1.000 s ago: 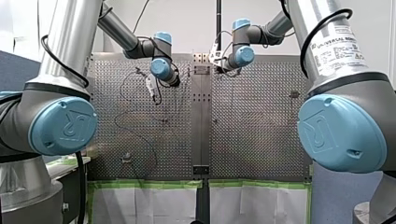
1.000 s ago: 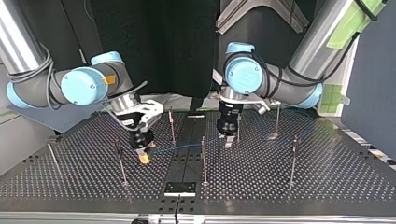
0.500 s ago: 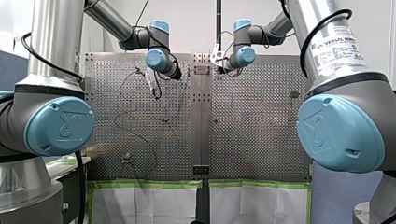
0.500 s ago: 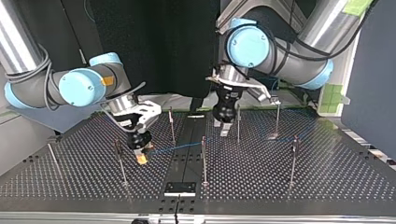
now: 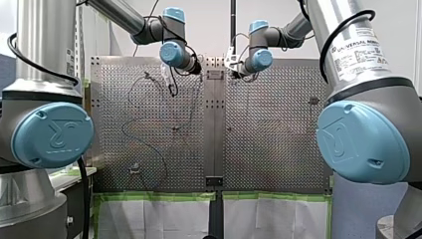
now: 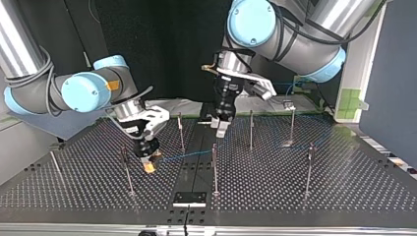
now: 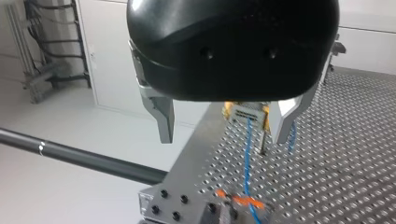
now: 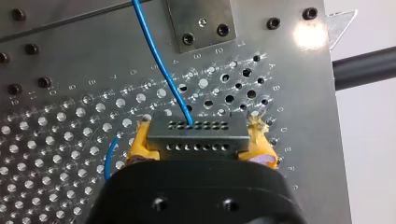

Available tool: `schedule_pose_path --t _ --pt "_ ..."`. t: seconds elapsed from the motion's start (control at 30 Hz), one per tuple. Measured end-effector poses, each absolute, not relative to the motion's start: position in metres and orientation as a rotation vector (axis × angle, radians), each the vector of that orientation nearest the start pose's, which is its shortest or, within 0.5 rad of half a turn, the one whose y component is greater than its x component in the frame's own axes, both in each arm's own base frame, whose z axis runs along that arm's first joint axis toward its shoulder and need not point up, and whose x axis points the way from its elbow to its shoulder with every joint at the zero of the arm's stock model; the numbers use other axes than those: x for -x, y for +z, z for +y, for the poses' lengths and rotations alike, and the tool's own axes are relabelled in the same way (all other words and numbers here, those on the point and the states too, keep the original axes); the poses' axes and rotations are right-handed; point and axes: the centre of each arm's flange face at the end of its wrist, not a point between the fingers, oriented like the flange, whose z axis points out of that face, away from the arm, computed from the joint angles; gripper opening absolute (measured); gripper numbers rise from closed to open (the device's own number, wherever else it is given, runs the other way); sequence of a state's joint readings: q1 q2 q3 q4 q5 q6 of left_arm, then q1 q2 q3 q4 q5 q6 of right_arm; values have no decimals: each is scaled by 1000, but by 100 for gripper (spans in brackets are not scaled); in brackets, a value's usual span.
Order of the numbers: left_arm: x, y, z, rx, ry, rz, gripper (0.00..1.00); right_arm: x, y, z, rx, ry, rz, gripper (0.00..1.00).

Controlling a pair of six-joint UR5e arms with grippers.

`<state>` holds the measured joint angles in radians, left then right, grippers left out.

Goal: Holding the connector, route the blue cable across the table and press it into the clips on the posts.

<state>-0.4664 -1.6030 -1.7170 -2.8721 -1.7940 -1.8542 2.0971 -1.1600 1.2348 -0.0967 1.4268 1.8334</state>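
Firmly, my right claw point(image 8: 201, 148) clamps the connector point(image 8: 196, 132).

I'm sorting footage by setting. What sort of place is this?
Probably a robotics lab test cell: two robot arms, my left arm and my right arm, reach over a perforated table set with thin posts, with a blue cable running from a connector.

"UNIVERSAL ROBOTS" label on my right arm point(image 5: 358, 50)
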Motion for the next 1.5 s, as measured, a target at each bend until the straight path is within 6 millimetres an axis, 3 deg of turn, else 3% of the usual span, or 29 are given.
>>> schedule_pose_path --t 0.2,0.57,0.8,1.2,1.5 --pt "-393 439 -348 35 -450 1487 100 -461 428 -496 2158 -2507 1409 0" --pt "-389 430 -393 -42 -440 1562 100 -456 443 -492 2136 -2538 1400 0" --pt "-410 422 -404 -39 -412 1594 100 -455 446 -490 2131 -2544 1399 0" --pt "-460 411 -403 20 -347 1603 100 -455 447 -490 2128 -2545 1398 0" --pt "-484 437 -401 55 -355 1535 100 -454 447 -490 2128 -2544 1400 0"
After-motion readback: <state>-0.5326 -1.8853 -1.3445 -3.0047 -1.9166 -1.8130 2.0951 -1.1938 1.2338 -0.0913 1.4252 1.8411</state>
